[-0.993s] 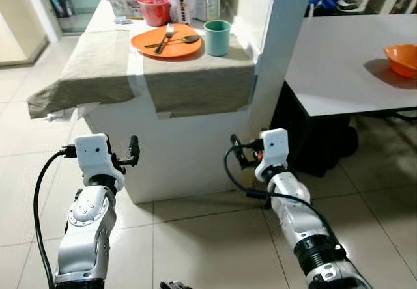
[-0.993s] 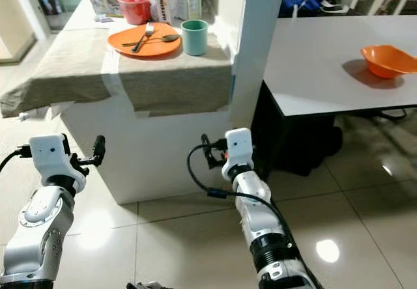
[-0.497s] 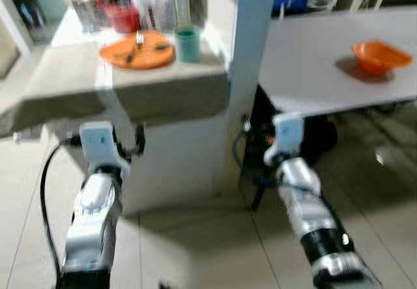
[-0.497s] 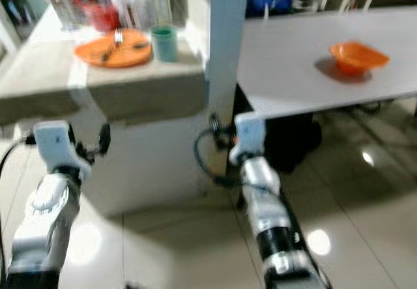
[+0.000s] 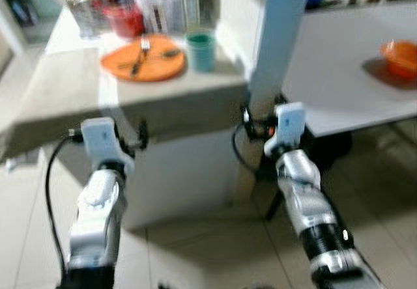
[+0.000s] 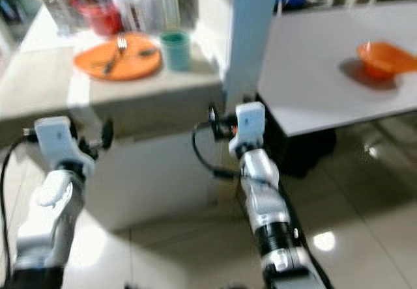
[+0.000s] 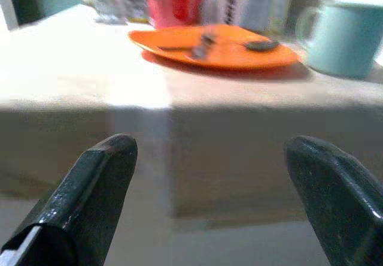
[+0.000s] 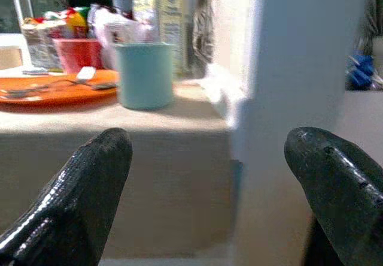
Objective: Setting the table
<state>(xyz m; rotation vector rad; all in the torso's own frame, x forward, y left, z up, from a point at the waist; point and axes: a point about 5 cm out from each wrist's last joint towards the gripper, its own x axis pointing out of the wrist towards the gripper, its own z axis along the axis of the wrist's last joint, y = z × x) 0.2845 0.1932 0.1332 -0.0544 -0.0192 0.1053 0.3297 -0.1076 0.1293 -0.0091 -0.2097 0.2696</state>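
I raise both empty pincers, left (image 7: pixel 203 200) and right (image 8: pixel 206 194) (fingers spread), toward the worktop (image 5: pixel 78 94).

A red tub (image 5: pixel 126 21), bottles (image 8: pixel 157 11) and packets crowd the counter's (image 5: pixel 58 94) far edge; pale tiles (image 5: pixel 195 250) cover the floor.

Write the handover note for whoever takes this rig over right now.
Left gripper: jaws open, empty, raised before the counter.
Right gripper: jaws open, empty, raised beside the pillar.
On the counter: orange plate carrying a fork and spoon, and a green cup beside it.
On the white table: an orange bowl.
Done: only the bowl is on the table.
Left: plate, cutlery and cup are to go across.
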